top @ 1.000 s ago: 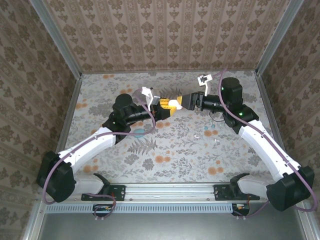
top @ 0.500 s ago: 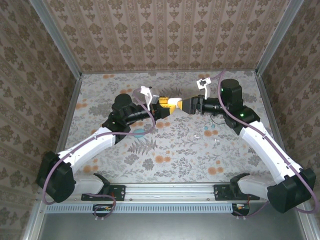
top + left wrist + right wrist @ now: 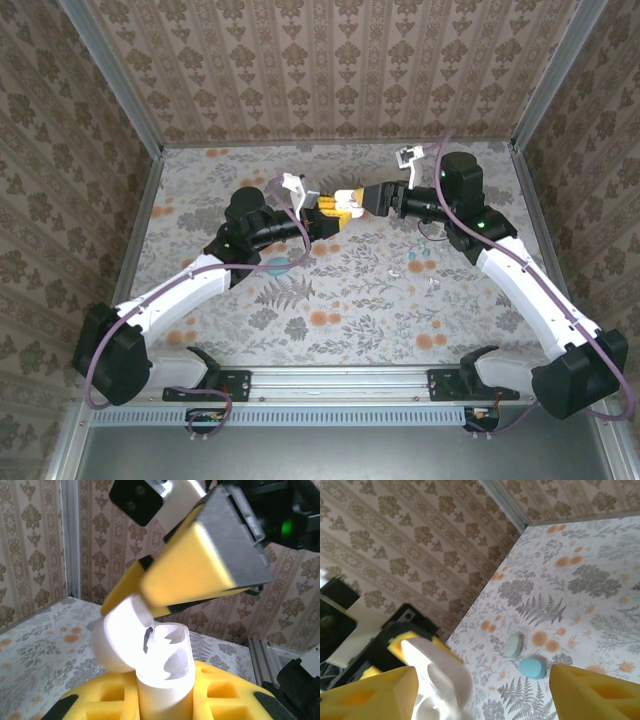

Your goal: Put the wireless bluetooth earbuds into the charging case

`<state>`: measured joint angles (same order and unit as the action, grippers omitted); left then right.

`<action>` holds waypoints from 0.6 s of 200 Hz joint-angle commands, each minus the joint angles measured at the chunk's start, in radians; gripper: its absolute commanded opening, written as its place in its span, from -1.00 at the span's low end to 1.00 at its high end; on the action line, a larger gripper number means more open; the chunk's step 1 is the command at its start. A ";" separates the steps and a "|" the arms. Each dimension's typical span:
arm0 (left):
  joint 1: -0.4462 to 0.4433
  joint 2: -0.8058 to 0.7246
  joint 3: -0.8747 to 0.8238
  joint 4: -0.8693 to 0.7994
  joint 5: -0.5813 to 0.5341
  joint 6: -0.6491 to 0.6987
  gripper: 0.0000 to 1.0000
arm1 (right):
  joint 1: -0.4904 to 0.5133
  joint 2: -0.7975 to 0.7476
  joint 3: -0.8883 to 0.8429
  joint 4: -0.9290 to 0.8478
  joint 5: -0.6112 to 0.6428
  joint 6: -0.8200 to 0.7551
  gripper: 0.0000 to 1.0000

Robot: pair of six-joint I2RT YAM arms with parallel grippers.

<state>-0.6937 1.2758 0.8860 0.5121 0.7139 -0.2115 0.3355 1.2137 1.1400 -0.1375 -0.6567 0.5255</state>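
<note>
Above the desk (image 3: 200,190), the left gripper (image 3: 322,213) pinches the white charging case (image 3: 165,672) upright, its lid flipped open. The right gripper (image 3: 362,198) is spread, with the lid between its fingers. Two teal ovals (image 3: 532,667) and the earbuds (image 3: 415,266) lie on the desk.

A robot lab test cell: damask-papered walls (image 3: 330,70) box in the floral tabletop (image 3: 340,300) from 9 through 12 to 3 o'clock, aluminium corner posts (image 3: 112,75), a mounting rail (image 3: 340,379) along 6 o'clock
</note>
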 commanded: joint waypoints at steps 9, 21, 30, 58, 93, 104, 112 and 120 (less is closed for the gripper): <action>-0.008 -0.034 0.021 0.034 0.000 0.033 -0.61 | -0.009 0.001 0.030 0.015 0.040 0.025 0.48; -0.007 -0.039 0.012 0.019 -0.042 0.044 -0.61 | -0.019 -0.024 0.025 0.020 0.032 0.031 0.52; -0.006 -0.043 0.003 0.016 -0.065 0.052 -0.60 | -0.033 -0.051 0.020 0.015 0.035 0.035 0.53; -0.004 -0.055 -0.039 0.015 -0.170 0.071 -0.60 | -0.114 -0.157 -0.022 -0.121 0.156 -0.021 0.56; -0.003 -0.079 -0.082 0.053 -0.230 0.066 -0.60 | -0.311 -0.183 -0.153 -0.448 0.405 -0.041 0.32; -0.003 -0.083 -0.090 0.061 -0.242 0.062 -0.60 | -0.371 -0.150 -0.207 -0.491 0.404 -0.051 0.29; -0.004 -0.087 -0.096 0.064 -0.250 0.059 -0.60 | -0.403 -0.116 -0.243 -0.499 0.392 -0.059 0.28; -0.003 -0.089 -0.098 0.066 -0.253 0.055 -0.59 | -0.424 -0.086 -0.273 -0.495 0.373 -0.080 0.28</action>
<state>-0.6991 1.2259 0.8001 0.5236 0.5079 -0.1635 -0.0196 1.0256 0.9787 -0.4389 -0.3466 0.4942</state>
